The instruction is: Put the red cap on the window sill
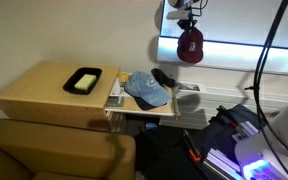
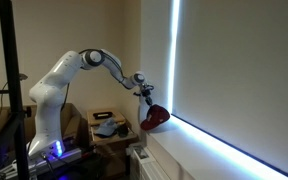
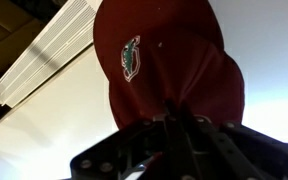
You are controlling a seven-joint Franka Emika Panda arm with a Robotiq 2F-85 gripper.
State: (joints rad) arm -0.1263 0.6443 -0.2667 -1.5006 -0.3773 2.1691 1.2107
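The dark red cap (image 1: 190, 46) hangs from my gripper (image 1: 188, 25) in front of the bright window, above the pale window sill (image 1: 234, 62). In an exterior view the cap (image 2: 155, 118) hangs just above the sill (image 2: 199, 140), below the gripper (image 2: 147, 97). In the wrist view the cap (image 3: 164, 65) fills the frame, its pale green mark showing, with fabric pinched between the shut fingers (image 3: 180, 120). I cannot tell whether the cap touches the sill.
A blue-grey cap (image 1: 146, 90) lies on a small tan table (image 1: 134, 110). A black tray (image 1: 83, 80) sits on a wooden tabletop (image 1: 39, 95). A ribbed radiator (image 3: 44, 55) runs below the sill. Cables hang at the window's side (image 1: 269, 50).
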